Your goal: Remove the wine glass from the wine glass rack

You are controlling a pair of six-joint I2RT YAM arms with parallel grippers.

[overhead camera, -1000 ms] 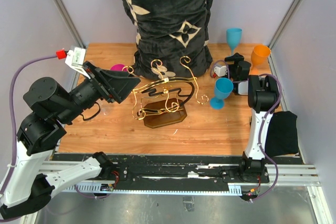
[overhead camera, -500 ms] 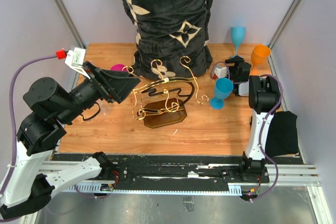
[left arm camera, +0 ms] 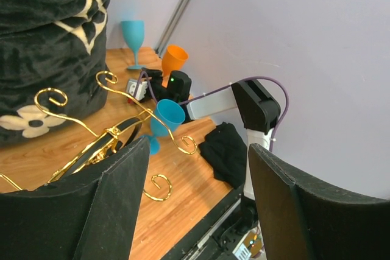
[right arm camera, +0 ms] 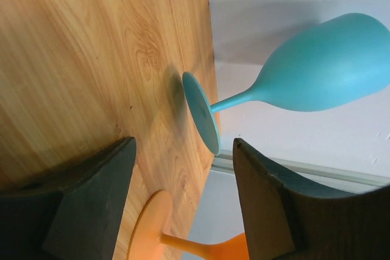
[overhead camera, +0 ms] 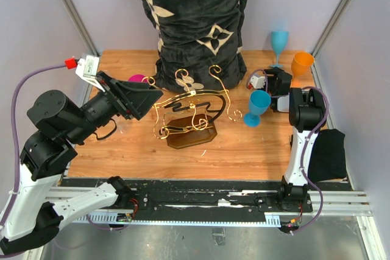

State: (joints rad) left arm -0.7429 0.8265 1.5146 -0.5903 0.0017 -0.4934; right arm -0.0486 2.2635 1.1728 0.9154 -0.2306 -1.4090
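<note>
Wine glass (overhead camera: 279,43), the teal one, stands upright on the table (overhead camera: 244,150) at the far right, well apart from the wine glass rack (overhead camera: 189,117).
I see my right gripper (right arm camera: 183,147) open near its foot, not touching; my left gripper (left arm camera: 196,150) is open and empty beside the rack.

Pink glass (overhead camera: 136,78) mostly hidden behind left pincer (overhead camera: 151,103); orange glass (right arm camera: 152,226) cut off at right wrist view's bottom edge.

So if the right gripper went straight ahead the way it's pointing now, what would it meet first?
Probably the teal wine glass: its foot and stem sit ahead of the right gripper, whose jaws are open, though the gap is hard to judge. The orange glass is off to the side.
</note>
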